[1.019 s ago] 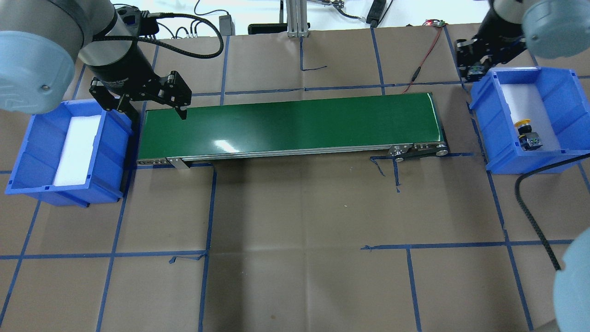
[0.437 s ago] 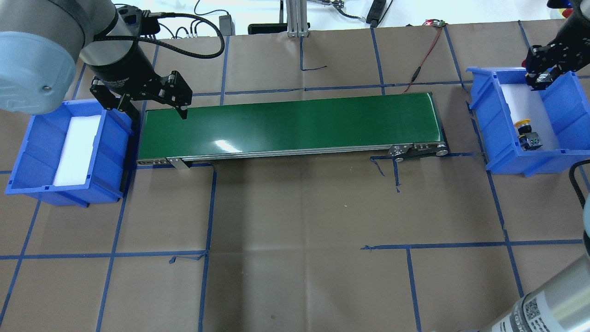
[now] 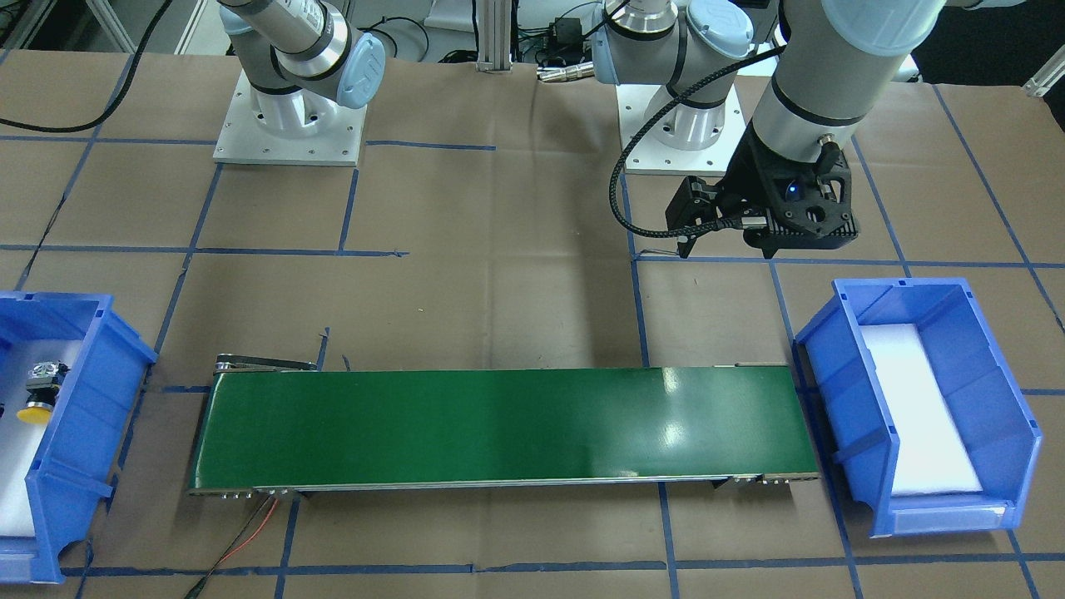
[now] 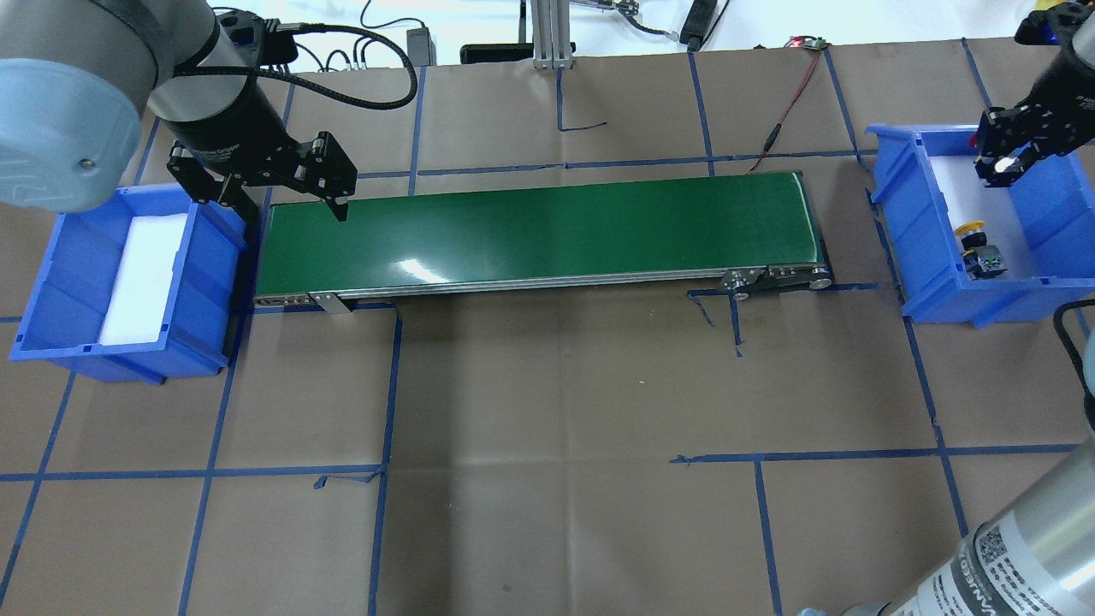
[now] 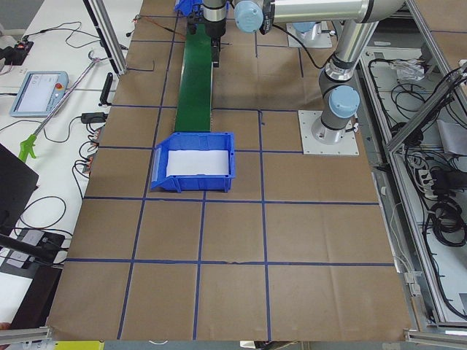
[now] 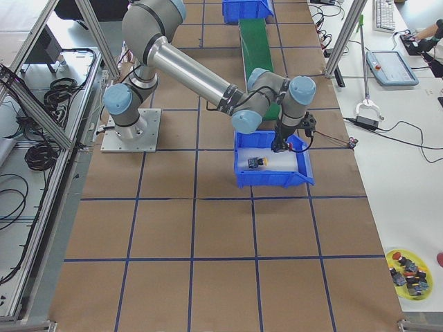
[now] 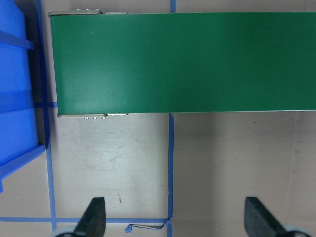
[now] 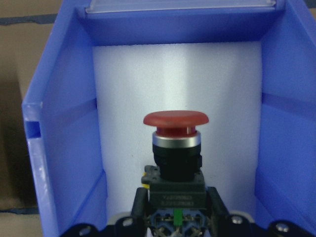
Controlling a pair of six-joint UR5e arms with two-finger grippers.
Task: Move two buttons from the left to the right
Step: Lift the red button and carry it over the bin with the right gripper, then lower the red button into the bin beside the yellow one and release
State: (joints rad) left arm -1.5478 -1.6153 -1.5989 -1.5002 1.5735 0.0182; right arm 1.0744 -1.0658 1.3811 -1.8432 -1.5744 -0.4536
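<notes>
Red button [image 8: 175, 145] hangs over right bin [image 8: 64, 123], yellow button [image 4: 979, 246] lying inside.

Bright light came from above, made a white shiny spot on the green belt [image 4: 539, 231], left soft shadows on the desk [image 4: 556, 411], and the close red button [image 8: 175, 148] looked slightly blurry.

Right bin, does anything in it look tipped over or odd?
Only that the yellow button lies on its side on the foam in the right bin. The right gripper holds the red button over it.
</notes>
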